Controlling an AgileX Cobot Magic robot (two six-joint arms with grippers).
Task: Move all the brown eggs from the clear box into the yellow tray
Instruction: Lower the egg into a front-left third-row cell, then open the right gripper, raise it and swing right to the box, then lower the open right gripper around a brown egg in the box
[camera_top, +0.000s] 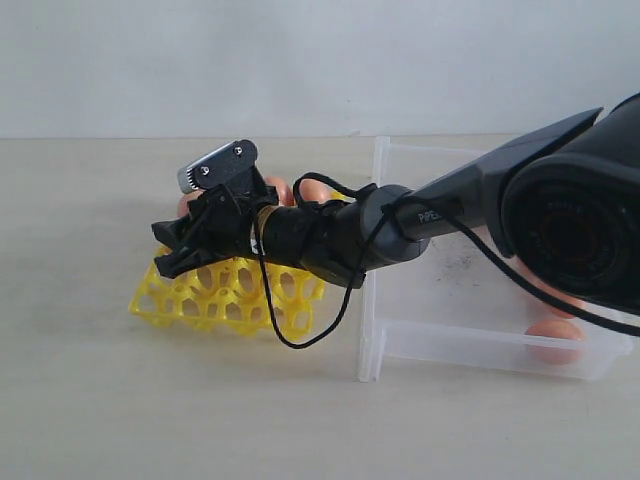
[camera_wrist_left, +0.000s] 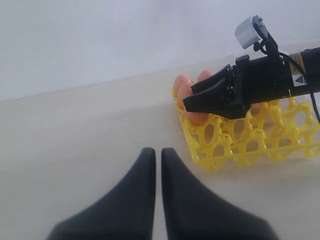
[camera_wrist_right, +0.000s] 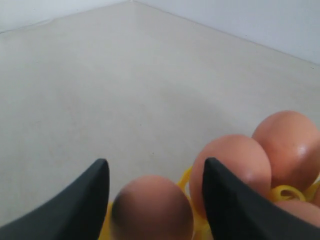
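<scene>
Right claw, exterior view: the right claw (camera_top: 165, 250) hangs over the yellow tray (camera_top: 215, 300). How its jaws stand is hard to read from here.
Tray, exterior view: a few brown eggs (camera_top: 282, 190) peek out just beyond the claw. The cups beneath it and on the near side look like bare lattice.
Box, exterior view: the clear box (camera_top: 450, 345) sits well behind the claw, back along its arm. At least two eggs wait in there, and the arm hides much of the floor.
Left claw, left wrist view: the left claw (camera_wrist_left: 156, 152) is clenched on nothing over bare table (camera_wrist_left: 75, 140), well apart from the tray.
Tray corner, left wrist view: the eggs are clustered right at the right claw's tips, and the rows behind those tips are mostly empty.
Right claw, right wrist view: it's released! The jaws are spread, with one egg (camera_wrist_right: 152, 210) seated between them.
Neighbours, right wrist view: two more eggs sit just beside that one.
Progress: early going, I'd say. A handful are in and most cups are open, so there are more trips to the box ahead.
</scene>
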